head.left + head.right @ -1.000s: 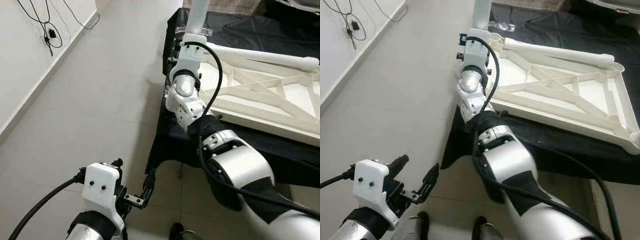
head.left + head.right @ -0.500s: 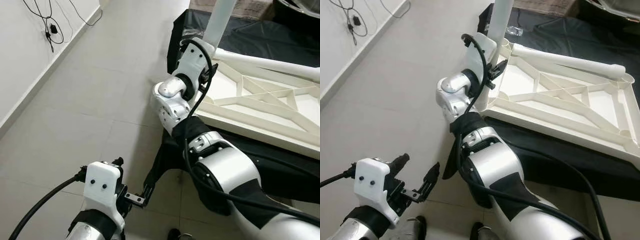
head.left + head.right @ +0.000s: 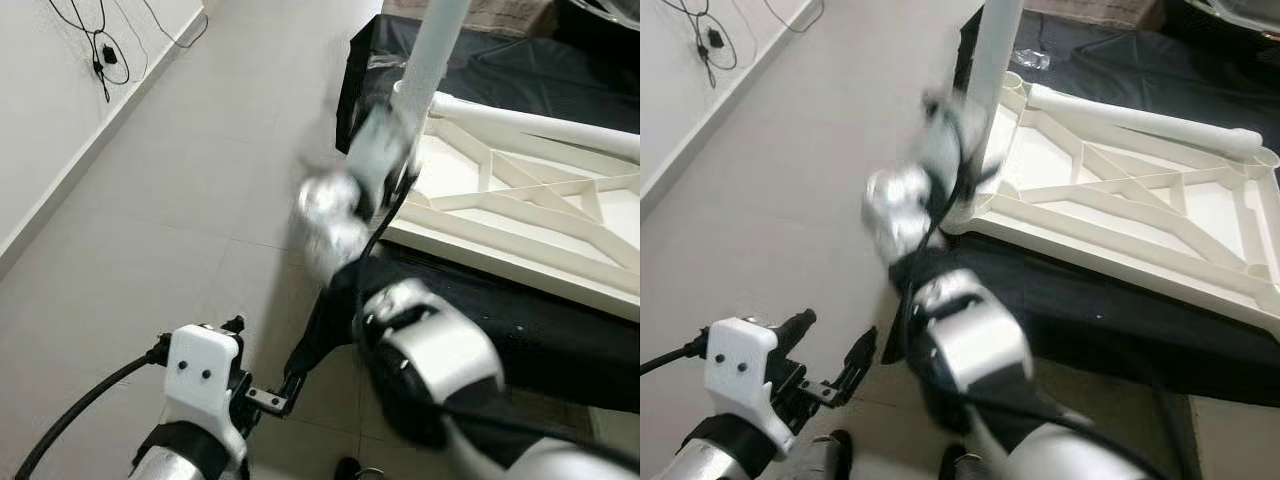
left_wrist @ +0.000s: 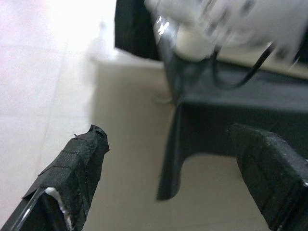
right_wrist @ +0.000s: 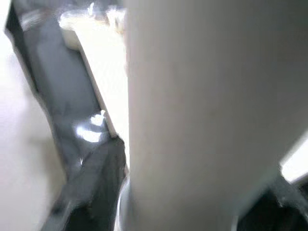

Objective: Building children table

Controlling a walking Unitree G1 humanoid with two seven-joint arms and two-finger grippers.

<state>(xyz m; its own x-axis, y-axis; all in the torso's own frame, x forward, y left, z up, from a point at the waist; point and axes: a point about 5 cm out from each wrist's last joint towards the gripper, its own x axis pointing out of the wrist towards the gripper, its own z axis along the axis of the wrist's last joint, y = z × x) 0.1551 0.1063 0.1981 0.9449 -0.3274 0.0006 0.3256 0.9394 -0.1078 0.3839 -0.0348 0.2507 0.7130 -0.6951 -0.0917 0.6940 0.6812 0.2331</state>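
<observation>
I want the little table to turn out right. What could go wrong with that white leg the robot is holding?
The right arm is blurred, so it is moving fast: the upright leg could tip out of its corner socket in the upside-down table top. That top lies at the edge of the black cloth, so a push might slide it off. The left gripper hangs open, not steadying anything.

My right arm (image 3: 400, 300) reaching forward and blurred, its wrist (image 3: 902, 200) bent, my left arm low near my body, left gripper (image 3: 285, 385) pointing forward, its black fingers (image 4: 77, 168) spread apart
</observation>
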